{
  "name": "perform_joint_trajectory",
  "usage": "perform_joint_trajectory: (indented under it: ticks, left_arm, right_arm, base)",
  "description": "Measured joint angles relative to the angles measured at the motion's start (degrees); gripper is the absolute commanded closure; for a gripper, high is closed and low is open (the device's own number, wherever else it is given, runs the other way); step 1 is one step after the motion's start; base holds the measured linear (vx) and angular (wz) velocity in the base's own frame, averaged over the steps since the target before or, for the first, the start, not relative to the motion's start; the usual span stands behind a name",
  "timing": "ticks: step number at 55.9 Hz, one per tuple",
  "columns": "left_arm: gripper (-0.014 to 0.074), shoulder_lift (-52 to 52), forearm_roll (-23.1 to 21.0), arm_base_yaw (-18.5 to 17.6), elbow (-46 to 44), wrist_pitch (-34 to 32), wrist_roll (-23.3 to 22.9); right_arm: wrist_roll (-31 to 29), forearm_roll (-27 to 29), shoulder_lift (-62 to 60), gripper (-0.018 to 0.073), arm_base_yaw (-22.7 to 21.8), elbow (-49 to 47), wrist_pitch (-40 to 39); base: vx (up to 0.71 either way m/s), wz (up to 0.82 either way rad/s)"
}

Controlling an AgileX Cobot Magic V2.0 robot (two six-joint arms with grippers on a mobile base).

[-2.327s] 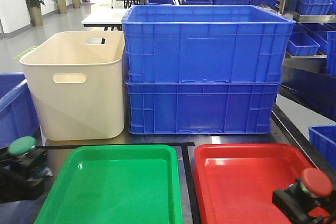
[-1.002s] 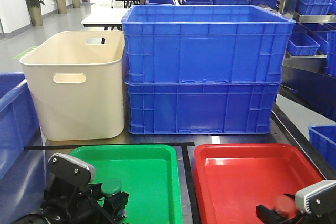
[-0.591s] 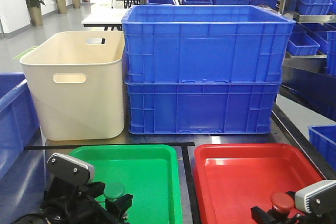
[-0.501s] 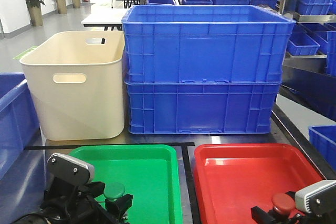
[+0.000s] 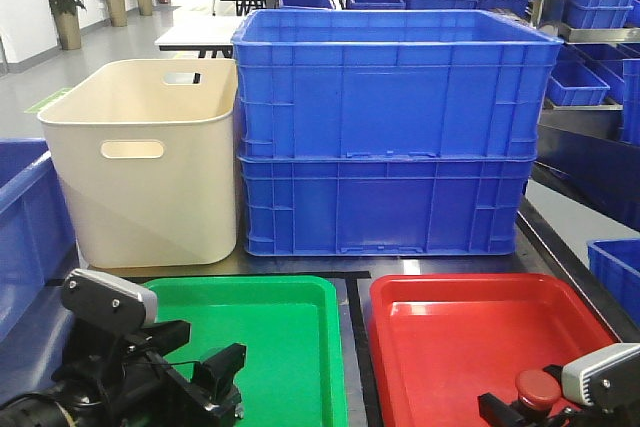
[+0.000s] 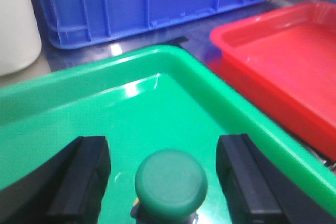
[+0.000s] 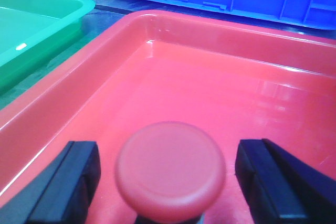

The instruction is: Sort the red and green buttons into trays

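Observation:
The green button [image 6: 170, 182] stands upright on the floor of the green tray [image 6: 220, 95], between the black fingers [image 6: 79, 177] of my left gripper [image 6: 164, 151]. That gripper is open, with a clear gap on both sides of the cap. In the front view the left gripper [image 5: 205, 375] hangs over the green tray's [image 5: 290, 327] near left part and hides the button. The red button [image 7: 170, 166] stands in the red tray [image 7: 220, 38], and my right gripper [image 7: 169, 153] is open around it without touching. The front view shows the red button [image 5: 538, 384] near the red tray's [image 5: 470, 292] front right.
Behind the trays stand a cream tub [image 5: 150, 167] with handle holes and two stacked blue crates [image 5: 390, 137]. Another blue crate [image 5: 25, 217] is at the left edge, and one more [image 5: 615, 267] at the right. Black tape [image 5: 355, 347] runs between the trays.
My left arm has moved down over the green tray, so the green button no longer shows in the front view. The right arm and red button stay put.

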Motion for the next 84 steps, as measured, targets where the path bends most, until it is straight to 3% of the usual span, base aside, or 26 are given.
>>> perform_joint_trajectory:
  ticks: [10,21,28,34,43,45,53,61,73,84]
  left_arm:
    - [0.0035,-5.0,0.1,0.0,0.0,0.2,0.0]
    - [0.0052,-13.1,3.4,0.0,0.0,2.7,0.1]
    - [0.0098,-19.5,5.6,0.0,0.0,11.1,0.1]
    - [0.0222,-25.7,6.1,0.0,0.0,23.4,0.1]
    - [0.0535,-34.6,1.9,0.0,0.0,45.5,0.1]
    - [0.0605,-36.2,0.4,0.0,0.0,49.4,0.1]
    - [0.0602,-42.4,-3.6,0.0,1.6,56.6,0.2]
    - [0.0602,-47.4,-4.1,0.0,3.7,53.3,0.2]
    - [0.0602,-49.7,-4.2,0.0,3.7,51.4,0.1]
    - [0.0602,-49.7,-4.2,0.0,3.7,51.4,0.1]
  right_arm:
    - [0.4,0.1,-2.1,-0.0025,0.0,0.0,-0.1]
    - [5.2,1.1,-13.0,0.0014,0.0,0.0,-0.5]
    - [8.1,0.6,-22.8,0.0068,0.0,0.0,1.0]
    - [12.4,-2.2,-32.9,0.0225,0.0,0.0,7.2]
    - [27.9,-16.8,-47.6,0.056,0.0,0.0,16.6]
    - [32.8,-21.1,-49.9,0.0575,0.0,0.1,17.2]
    - [54.1,-41.4,-55.3,0.0572,0.0,1.4,13.7]
    - [65.4,-59.2,-55.6,0.0573,0.0,1.8,4.1]
    - [68.0,-64.6,-55.6,0.0571,0.0,1.8,-17.1]
    - [68.4,-65.4,-55.6,0.0571,0.0,1.8,-29.0]
  base:
    - [0.0,0.0]
    - [0.0,0.0]
    - [0.0,0.0]
    - [0.0,0.0]
    - [0.0,0.0]
    - [0.0,0.0]
    - [0.0,0.0]
    - [0.0,0.0]
    - [0.0,0.0]
    - [0.0,0.0]
